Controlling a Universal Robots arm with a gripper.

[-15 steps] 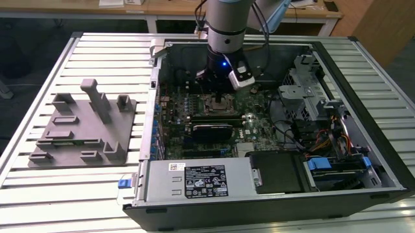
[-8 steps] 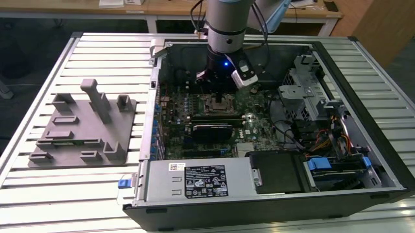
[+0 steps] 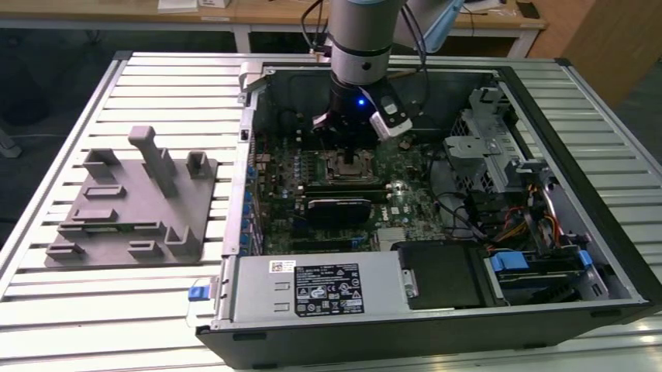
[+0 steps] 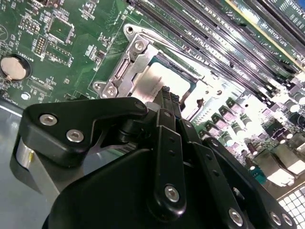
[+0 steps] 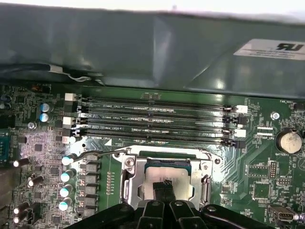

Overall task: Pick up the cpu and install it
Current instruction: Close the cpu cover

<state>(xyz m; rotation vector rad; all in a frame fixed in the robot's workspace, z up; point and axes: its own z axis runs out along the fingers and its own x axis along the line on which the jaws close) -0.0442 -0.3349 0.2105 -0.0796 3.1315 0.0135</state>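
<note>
item: cpu (image 5: 180,177), small flat square chip with a silvery top. location: lying flat and square inside the metal-framed socket (image 5: 127,177) on the green motherboard (image 5: 259,183), just beside the four long memory slots (image 5: 152,119), within the open computer case (image 3: 579,139). tool: gripper (image 5: 164,187), carried by the arm (image 3: 362,35), which stands upright over the socket in the exterior view. tool state: in both wrist views the two fingers are drawn together with hardly a gap between them and grasp nothing; the chip is wider than the paired tips, so they sit over its top face, not around its edges. contact: the tips lie at the middle of the chip's near half; whether they press on the metal or hang just above it cannot be told. associated items: thin wire lever (image 5: 97,153) running along the socket's edge on the memory side; whether it is latched cannot be told, nor whether the frame clamps the chip down. grey fixture (image 3: 129,201) with upright posts, on the slatted table (image 3: 62,310) outside the case, on the exterior view's left, well apart from the gripper. progress, as a judgement: the pick-up and carry look complete and the chip appears seated in its place; what is left, at most, is a check of the seating and the securing of the socket.
</note>
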